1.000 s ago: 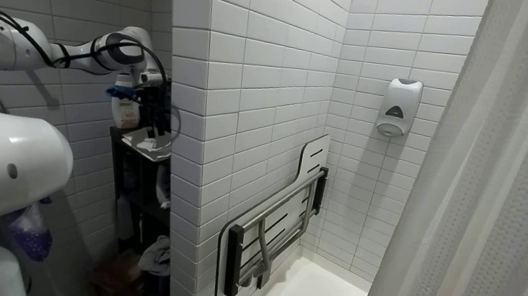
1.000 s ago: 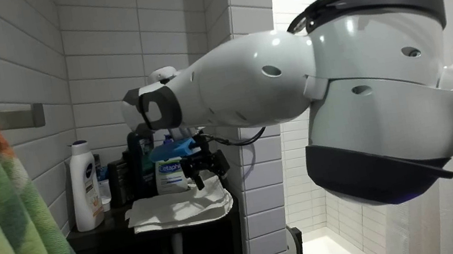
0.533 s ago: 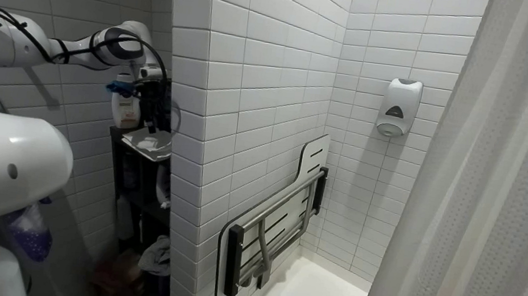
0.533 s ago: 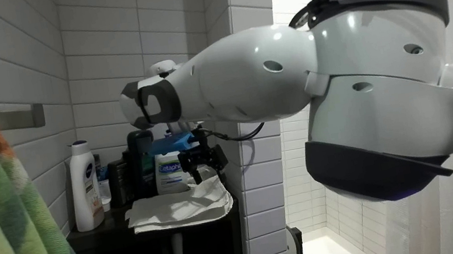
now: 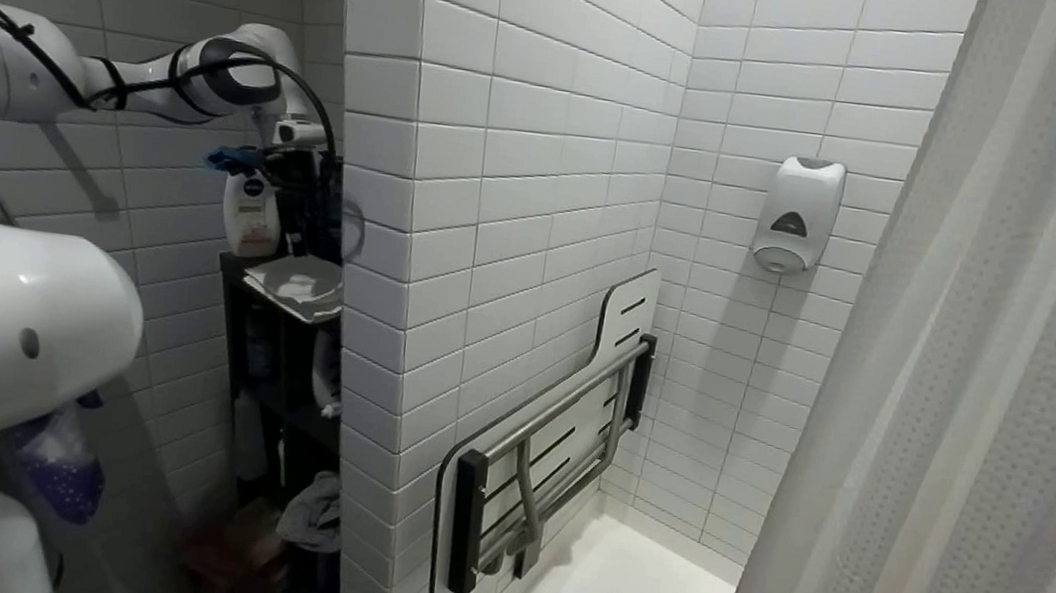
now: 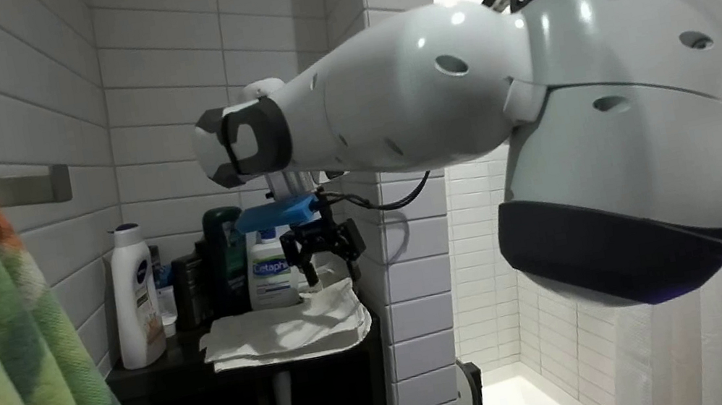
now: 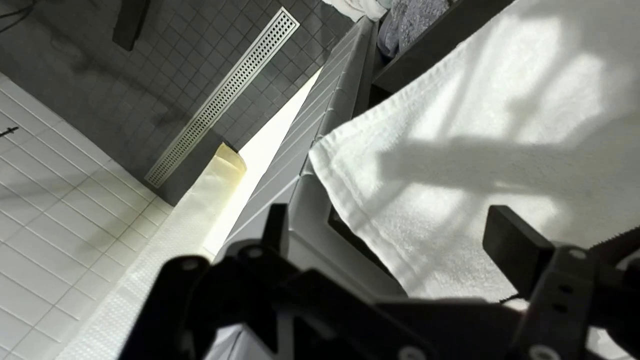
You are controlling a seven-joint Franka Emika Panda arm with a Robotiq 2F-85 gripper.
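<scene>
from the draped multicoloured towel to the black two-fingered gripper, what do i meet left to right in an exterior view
Draped multicoloured towel, tall white plastic bottle with a dark round logo, short black container, tall dark green bottle, white plastic bottle with a blue-and-green label, black two-fingered gripper.

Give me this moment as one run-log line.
Jaws: open, nothing held | Below jaws: white cloth, lying on black shelf | Upright nearby: Cetaphil bottle

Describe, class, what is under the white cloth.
The white cloth lies on top of the black shelf unit, which shows beside it. The surface beneath the cloth is covered, so anything hidden there cannot be told.
</scene>
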